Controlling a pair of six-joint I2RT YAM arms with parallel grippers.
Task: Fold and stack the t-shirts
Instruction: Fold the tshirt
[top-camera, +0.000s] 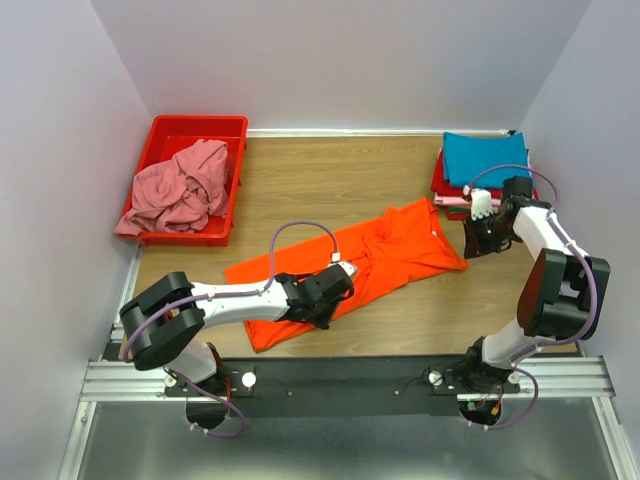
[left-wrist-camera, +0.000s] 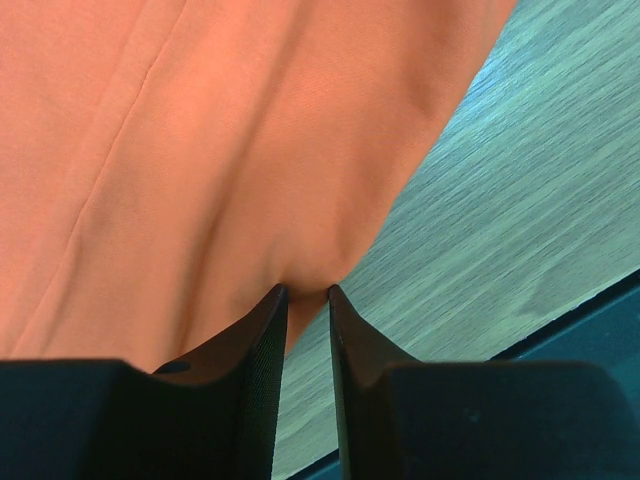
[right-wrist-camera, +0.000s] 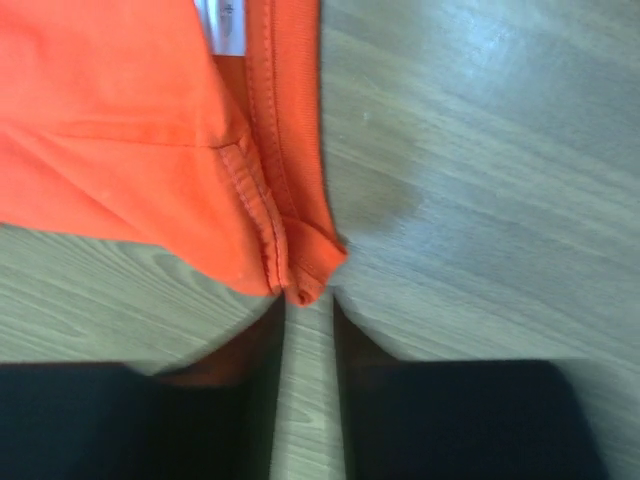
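Left pincer (left-wrist-camera: 307, 291) clamps the bright orange cloth t-shirt (top-camera: 400, 250); right pincer (right-wrist-camera: 308, 300) sits at its corner, hold unclear, likely stretching it flat.

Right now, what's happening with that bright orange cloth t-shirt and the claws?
Left gripper shut on bright orange cloth t-shirt. Right gripper at its corner, grip unclear. Nothing blocking.

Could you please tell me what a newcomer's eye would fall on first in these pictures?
The bright orange shirt sprawls across the middle of the table, with the left gripper pinching its near edge and the right gripper at its right-hand corner. Next come the red bin at the far left, holding a crumpled pink shirt, and the folded stack, teal on top, at the far right.
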